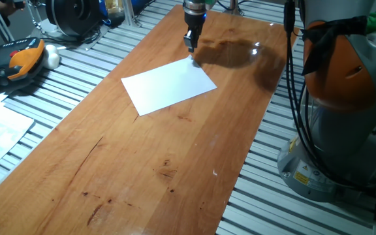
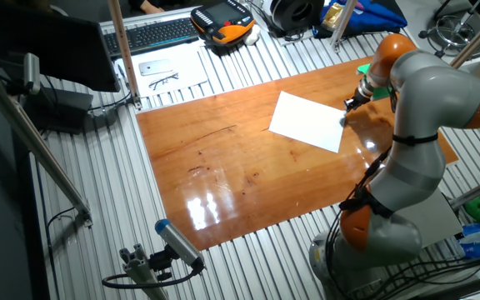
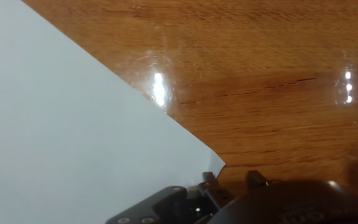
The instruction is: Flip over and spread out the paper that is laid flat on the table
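While the paper point(image 1: 169, 87) lay flat, blank side up, on the tabletop point(image 1: 142, 170), our gripper point(image 1: 191, 46) hung above its far corner; its jaws were partly open. Next: pinch that corner.

We see the table point(image 1: 175, 163) as reddish-brown wood w/ a glossy varnish: lamp glare sits on it as bright spots, esp. in the hand view, and dark grain streaks plus a few scratches break the shine. The paper point(image 1: 169, 85) looks thin, matt, smooth, plain white on the face we see; no sheen at all vs. the wood. Around the table we see a grey slatted metal surface point(image 1: 77, 62), dull satin finish. The arm point(image 2: 440, 83) has smooth semi-gloss shells, prob. plastic or painted metal, grey w/ orange joints. The gripper point(image 1: 191, 41) looks like dark matt metal; can't tell more.
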`<state>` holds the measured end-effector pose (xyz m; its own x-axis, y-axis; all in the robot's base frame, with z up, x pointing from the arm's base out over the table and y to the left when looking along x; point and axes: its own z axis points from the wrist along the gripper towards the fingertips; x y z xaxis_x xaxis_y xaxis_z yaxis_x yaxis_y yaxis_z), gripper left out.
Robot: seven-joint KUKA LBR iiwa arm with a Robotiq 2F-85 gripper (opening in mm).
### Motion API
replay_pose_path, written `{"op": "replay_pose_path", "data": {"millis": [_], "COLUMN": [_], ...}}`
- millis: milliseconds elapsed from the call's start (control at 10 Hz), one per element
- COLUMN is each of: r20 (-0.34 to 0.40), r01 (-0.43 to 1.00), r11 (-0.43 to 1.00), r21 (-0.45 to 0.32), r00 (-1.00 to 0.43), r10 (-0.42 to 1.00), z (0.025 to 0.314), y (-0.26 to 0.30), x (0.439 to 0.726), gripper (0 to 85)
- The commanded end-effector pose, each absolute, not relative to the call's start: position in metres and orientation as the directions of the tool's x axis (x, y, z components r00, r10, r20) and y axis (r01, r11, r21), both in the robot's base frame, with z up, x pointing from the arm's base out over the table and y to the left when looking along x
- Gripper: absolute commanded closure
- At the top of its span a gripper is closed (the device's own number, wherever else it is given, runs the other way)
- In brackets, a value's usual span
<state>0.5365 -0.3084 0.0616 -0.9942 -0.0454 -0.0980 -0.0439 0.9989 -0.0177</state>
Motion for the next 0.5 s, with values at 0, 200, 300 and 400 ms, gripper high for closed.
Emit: {"op": "replay_pose_path", "data": {"millis": [0, 200, 300, 400], "r20": [-0.098, -0.096, -0.095, -0.095], "r01": [-0.048, -0.052, -0.054, -0.054], "r11": [0.999, 0.999, 0.998, 0.999], "r21": [-0.017, -0.011, -0.01, -0.006], "r00": [-0.994, -0.994, -0.994, -0.994], "r10": [-0.049, -0.053, -0.055, -0.054], "z": [0.0599, 0.0559, 0.0538, 0.051], "y": [-0.3085, -0.3093, -0.3091, -0.3089], "x": [0.537, 0.5383, 0.5389, 0.5396], "gripper": [51.0, 51.0, 51.0, 51.0]}}
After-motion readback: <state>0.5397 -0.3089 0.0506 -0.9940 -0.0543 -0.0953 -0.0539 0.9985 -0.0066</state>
